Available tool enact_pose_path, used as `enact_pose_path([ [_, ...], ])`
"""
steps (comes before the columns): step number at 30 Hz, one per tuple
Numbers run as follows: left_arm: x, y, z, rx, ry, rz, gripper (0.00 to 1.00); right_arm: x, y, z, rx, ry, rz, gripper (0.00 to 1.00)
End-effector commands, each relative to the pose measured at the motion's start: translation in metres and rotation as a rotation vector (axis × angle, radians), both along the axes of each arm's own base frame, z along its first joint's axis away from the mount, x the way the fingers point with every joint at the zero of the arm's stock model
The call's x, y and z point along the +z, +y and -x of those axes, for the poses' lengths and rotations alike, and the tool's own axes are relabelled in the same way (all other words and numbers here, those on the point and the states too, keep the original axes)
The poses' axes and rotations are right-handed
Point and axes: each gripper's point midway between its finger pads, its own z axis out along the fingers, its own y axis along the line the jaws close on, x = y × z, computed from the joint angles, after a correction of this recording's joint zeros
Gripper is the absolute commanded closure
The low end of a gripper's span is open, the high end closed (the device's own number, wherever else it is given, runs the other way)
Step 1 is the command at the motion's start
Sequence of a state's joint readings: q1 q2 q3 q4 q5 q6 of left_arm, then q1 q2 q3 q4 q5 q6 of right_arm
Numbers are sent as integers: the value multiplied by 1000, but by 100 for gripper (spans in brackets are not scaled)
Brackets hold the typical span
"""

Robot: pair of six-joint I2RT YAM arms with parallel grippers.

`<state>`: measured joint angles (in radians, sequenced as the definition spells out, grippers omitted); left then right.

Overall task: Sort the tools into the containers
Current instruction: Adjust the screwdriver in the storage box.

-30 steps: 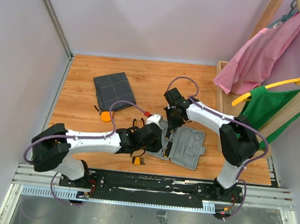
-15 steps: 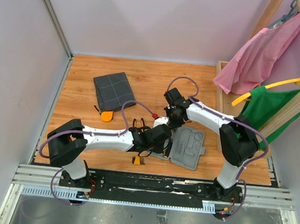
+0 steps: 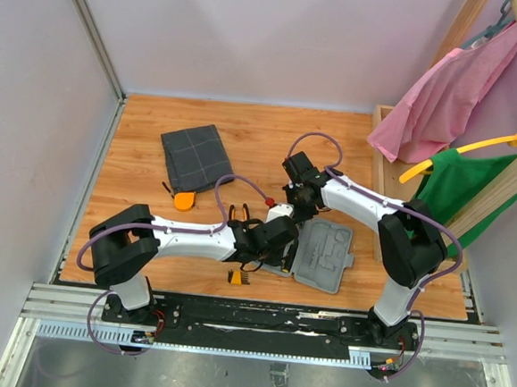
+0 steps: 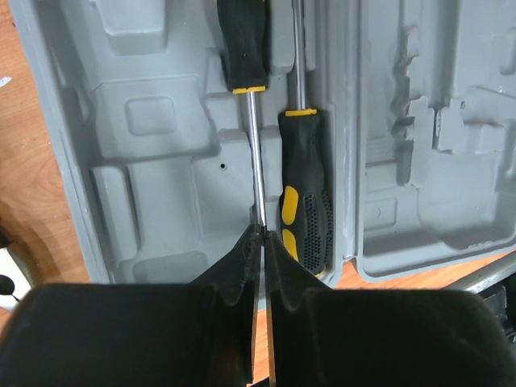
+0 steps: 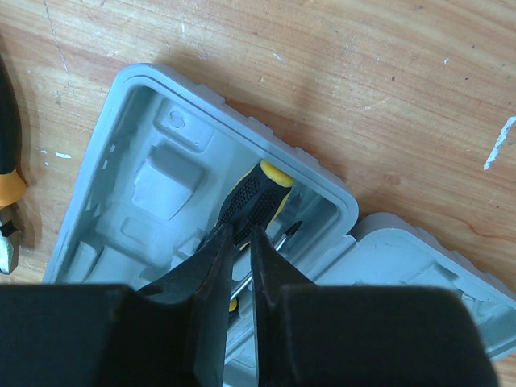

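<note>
The open light-grey case (image 3: pixel 330 257) lies in front of the right arm, with two black-and-yellow screwdrivers in its moulded left half (image 4: pixel 153 121). My left gripper (image 4: pixel 262 232) is shut on the bare shaft of one screwdriver (image 4: pixel 256 161); the other screwdriver (image 4: pixel 305 201) lies beside it, pointing the opposite way. My right gripper (image 5: pixel 242 232) is shut at a screwdriver handle (image 5: pixel 251 192) at the far end of the case (image 5: pixel 121 153). The dark grey pouch (image 3: pixel 197 155) lies at the back left. The pliers (image 3: pixel 239 213), round orange piece (image 3: pixel 183 200) and orange bit holder (image 3: pixel 239 277) rest on the table.
A wooden rack (image 3: pixel 383 141) with a pink garment (image 3: pixel 454 92) and a green one (image 3: pixel 460 187) on hangers stands at the right. Grey walls close the left and back. A metal rail (image 3: pixel 257 323) runs along the near edge. The pliers' handle (image 5: pixel 8 161) lies left of the case.
My left arm has moved down over the case, and its jaws have closed on the screwdriver shaft. The right arm has stayed where it was.
</note>
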<state>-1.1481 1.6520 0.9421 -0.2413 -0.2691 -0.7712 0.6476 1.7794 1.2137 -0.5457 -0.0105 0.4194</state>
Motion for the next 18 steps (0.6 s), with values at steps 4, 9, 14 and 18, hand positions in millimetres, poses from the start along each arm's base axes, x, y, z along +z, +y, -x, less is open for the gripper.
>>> enact_pose_path([
  [4,10,-11,-8,-14,-41,20,88,-28,-20,19,8,70,121,86],
  [9,6,-9,-8,-13,-37,3,85,-28,-20,20,8,71,121,86],
  [14,1,-3,-10,0,-42,-27,85,-30,-21,21,7,74,124,86],
  [18,-3,0,-11,1,-47,-46,85,-29,-21,21,8,74,122,86],
])
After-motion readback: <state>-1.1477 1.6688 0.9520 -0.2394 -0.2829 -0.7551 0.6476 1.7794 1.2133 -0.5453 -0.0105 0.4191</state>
